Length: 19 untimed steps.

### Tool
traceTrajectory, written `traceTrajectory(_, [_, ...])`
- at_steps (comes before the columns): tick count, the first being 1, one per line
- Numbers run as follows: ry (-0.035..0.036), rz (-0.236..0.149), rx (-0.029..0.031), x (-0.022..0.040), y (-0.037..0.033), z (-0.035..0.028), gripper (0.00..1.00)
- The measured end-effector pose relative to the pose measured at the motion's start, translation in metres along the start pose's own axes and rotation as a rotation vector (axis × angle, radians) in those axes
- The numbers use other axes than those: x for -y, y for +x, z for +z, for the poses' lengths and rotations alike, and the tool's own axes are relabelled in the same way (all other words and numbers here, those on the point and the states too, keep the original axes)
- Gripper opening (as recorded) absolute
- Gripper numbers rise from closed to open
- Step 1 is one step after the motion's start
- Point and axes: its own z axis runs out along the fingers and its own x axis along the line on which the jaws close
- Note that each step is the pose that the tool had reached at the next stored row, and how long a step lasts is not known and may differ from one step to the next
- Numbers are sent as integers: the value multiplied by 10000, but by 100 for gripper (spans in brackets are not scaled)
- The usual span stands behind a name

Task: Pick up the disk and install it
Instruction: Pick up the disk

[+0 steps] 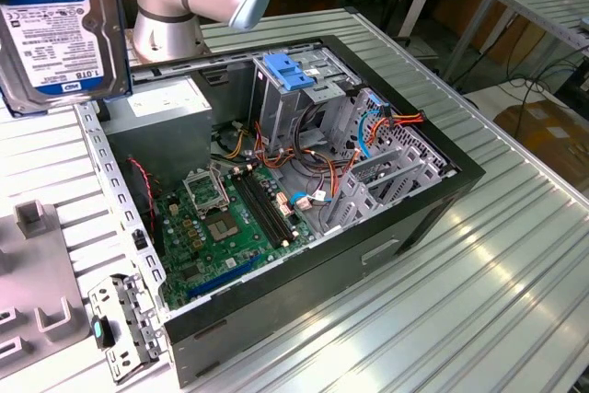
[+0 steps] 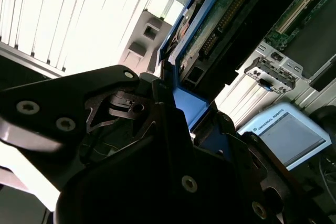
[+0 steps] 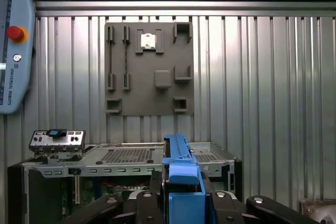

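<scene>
**While the disk [image 1: 57, 25] is hanging in the gripper [image 3: 184, 203], the cage [image 1: 299, 108] is standing well apart**

As both wrist views show it, the gripper is clenching the disk by one end, its black fingers [image 3: 144, 203] pressing on either side of a blue rail [image 3: 181, 174]. In the second wrist view the disk's circuit-board face [image 2: 226, 19] is reaching out past the gripper [image 2: 184, 114]. In the exterior view the disk is hanging label-out high at that view's left, above the ribbed table [image 1: 515, 255] and outside the open case [image 1: 405, 218]. It is touching nothing there.

Since the hold seems to be on one end only, most of the disk is sticking out unsupported. My judgement is that a bump or a quick swing could lever it askew in the fingers or pull it loose.

The cage, with its blue latch plate [image 1: 288, 71] on top, is sitting deep in the case among orange and red cables [image 1: 391, 124]. A disk arriving tilted or off line would likely be catching its rails on the cage's edge and jamming. A loose cable lying across the way could be getting pinched or snagged.

The case's wall is also rising close to the cage, so a low approach risks striking it.
</scene>
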Motion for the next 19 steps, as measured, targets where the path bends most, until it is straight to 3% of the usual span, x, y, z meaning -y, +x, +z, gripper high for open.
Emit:
traceTrajectory(3, [0, 1, 1, 105, 1, -2, 37])
traceTrajectory(5, [-1, 0, 0, 241, 4, -5, 37])
traceTrajectory(9, [-1, 1, 0, 415, 8, -9, 37])
traceTrajectory(19, [-3, 4, 0, 770, 29, -17, 37])
